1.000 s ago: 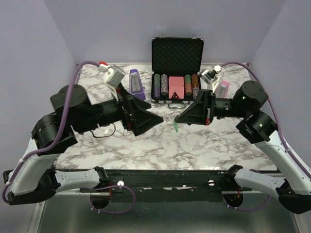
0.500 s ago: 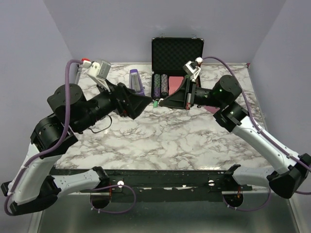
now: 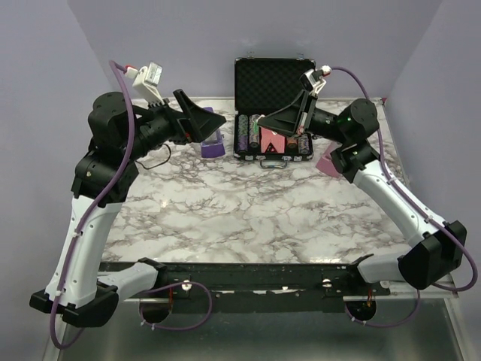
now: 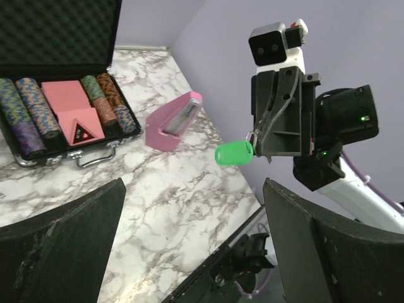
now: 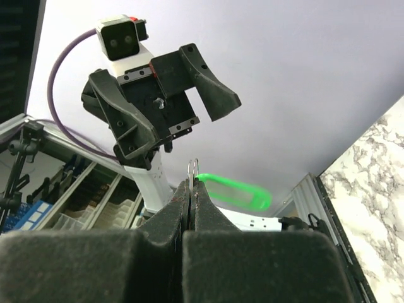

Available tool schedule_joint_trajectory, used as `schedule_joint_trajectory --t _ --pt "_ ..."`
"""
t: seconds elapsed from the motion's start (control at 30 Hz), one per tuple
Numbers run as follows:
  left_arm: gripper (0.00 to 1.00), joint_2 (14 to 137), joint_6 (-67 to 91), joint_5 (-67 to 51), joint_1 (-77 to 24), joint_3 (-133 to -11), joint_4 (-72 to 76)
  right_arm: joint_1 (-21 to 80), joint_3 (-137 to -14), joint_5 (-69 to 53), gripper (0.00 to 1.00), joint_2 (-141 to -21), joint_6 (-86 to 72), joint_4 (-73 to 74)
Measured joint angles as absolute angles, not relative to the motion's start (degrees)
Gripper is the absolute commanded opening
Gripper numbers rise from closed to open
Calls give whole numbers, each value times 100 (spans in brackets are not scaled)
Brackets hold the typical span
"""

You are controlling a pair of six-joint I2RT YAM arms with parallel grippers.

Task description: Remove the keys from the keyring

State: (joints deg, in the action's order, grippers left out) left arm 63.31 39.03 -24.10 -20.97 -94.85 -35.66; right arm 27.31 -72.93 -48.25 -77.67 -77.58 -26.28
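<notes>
Keyring (image 4: 233, 153) hangs in mid-air, well above the marble surface (image 3: 248, 218), near the open chip case (image 3: 274, 79). Its thin ring is pinched in the closed right end effector (image 4: 257, 134), green tag dangling below. Facing it, the left end effector (image 4: 192, 189) is spread wide, holding nothing. Any keys are too small to make out.

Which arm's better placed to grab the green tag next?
Left. The left gripper is open, empty and faces the green tag; the right gripper is shut on the metal ring, holding it in the air.
</notes>
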Motion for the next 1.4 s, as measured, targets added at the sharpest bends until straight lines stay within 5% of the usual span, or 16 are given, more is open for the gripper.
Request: schedule_joint_trajectory --t 0.6,0.87,1.4 --pt "90 5721 6141 -3022 -1885 -7063 152 2475 -7332 -5183 1 -9056 -10014 -5588" --pt "87 5509 6414 -2792 -2027 -6047 1649 2742 -7498 -5441 1 -9030 -9942 -5168" --pt "65 4893 5900 -1476 -2915 -5771 1741 3575 -7865 -5186 1 -9030 -9008 -3918"
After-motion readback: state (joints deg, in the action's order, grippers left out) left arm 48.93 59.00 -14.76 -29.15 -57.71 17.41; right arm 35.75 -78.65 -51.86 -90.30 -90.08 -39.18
